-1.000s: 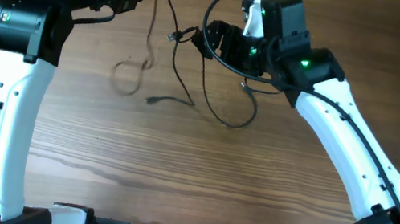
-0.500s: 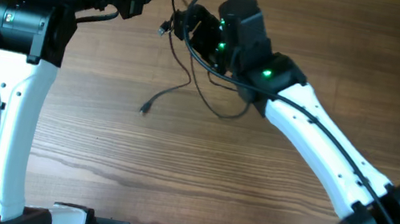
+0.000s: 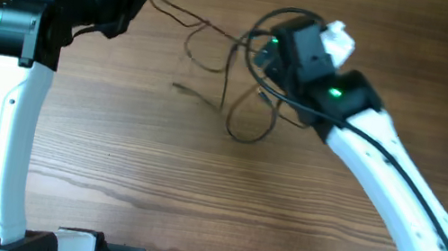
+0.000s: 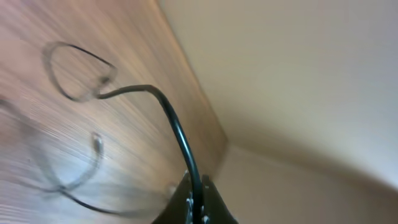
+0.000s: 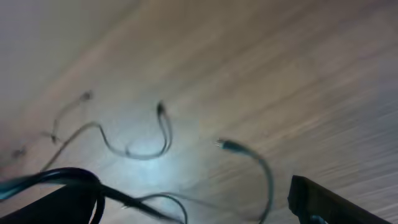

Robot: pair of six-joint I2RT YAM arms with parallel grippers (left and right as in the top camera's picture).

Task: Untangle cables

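Cables (image 3: 245, 138): loose thin black strands on wooden table (image 3: 151, 177). Left gripper (image 4: 196, 200) pinches one strand. Right gripper (image 3: 262, 52): fingers spread, view blurred.

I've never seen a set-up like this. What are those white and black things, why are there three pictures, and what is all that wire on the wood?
Those are two robot limbs, a left arm and a right arm, at a wooden table. Each ends in a two-finger gripper. The wide picture comes from a camera fixed above the table. The other two come from small cameras on the wrists, looking along each arm's own fingers. On the table lie thin black cables, looped over one another; the job is to untangle them. The left gripper, top left from above, is closed on one strand, which runs out from its fingers in the left wrist view. The right gripper sits by the tangle; its wrist picture is blurred, but the fingers are spread and grip nothing.
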